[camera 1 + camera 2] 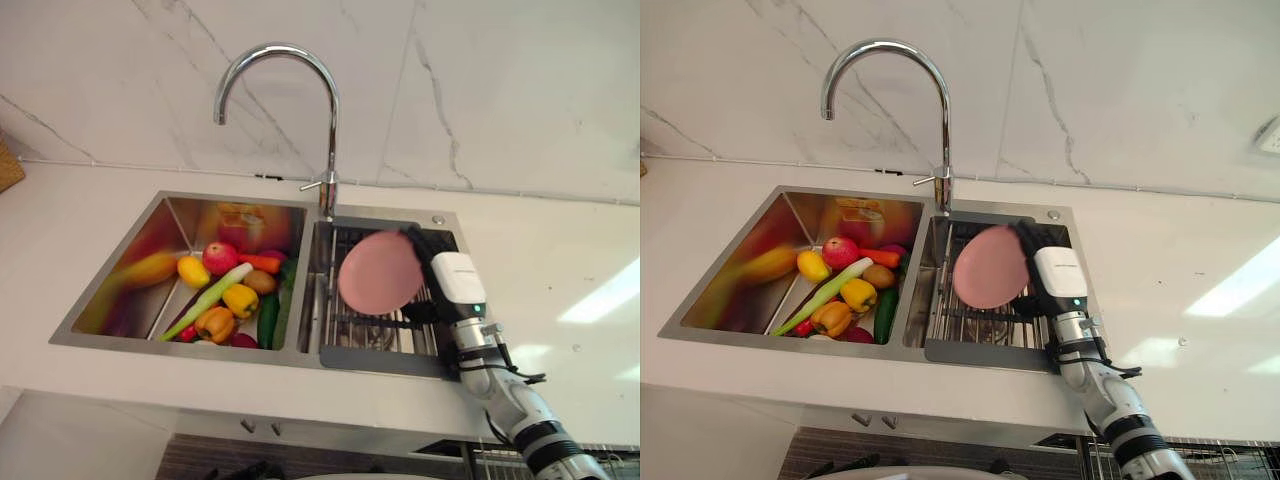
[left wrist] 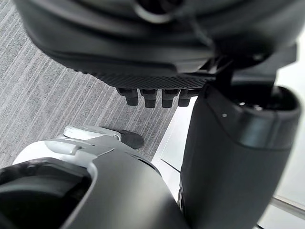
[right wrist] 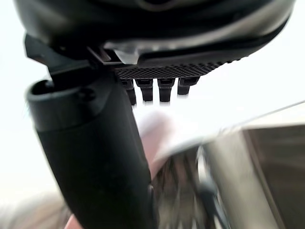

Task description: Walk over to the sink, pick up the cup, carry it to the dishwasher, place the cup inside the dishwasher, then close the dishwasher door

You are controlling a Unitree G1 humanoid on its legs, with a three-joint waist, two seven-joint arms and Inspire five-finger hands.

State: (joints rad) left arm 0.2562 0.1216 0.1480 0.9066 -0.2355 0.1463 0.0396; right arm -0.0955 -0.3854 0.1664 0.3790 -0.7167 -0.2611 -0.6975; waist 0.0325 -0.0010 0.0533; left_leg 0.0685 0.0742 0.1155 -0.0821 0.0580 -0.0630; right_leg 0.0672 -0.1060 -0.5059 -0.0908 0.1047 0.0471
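A round pink plate (image 1: pixel 380 272) leans on edge in the sink's right basin, on a dark wire rack (image 1: pixel 372 338). My right hand (image 1: pixel 458 280) is right beside it, on its right. The fingers reach past its rim and the thumb sits low by its near side. In the right wrist view the fingers (image 3: pixel 157 88) stand straight and the thumb (image 3: pixel 95 157) lies along the pink plate (image 3: pixel 159 136), so the hand is open. My left hand (image 2: pixel 157 95) hangs open over grey carpet.
The left basin (image 1: pixel 150 225) holds several fruits and vegetables (image 1: pixel 225 295). A tall chrome tap (image 1: pixel 327 120) rises behind the divider. White counter surrounds the sink, with a marble wall behind. A wire basket (image 1: pixel 1225 455) shows below the counter's front edge at lower right.
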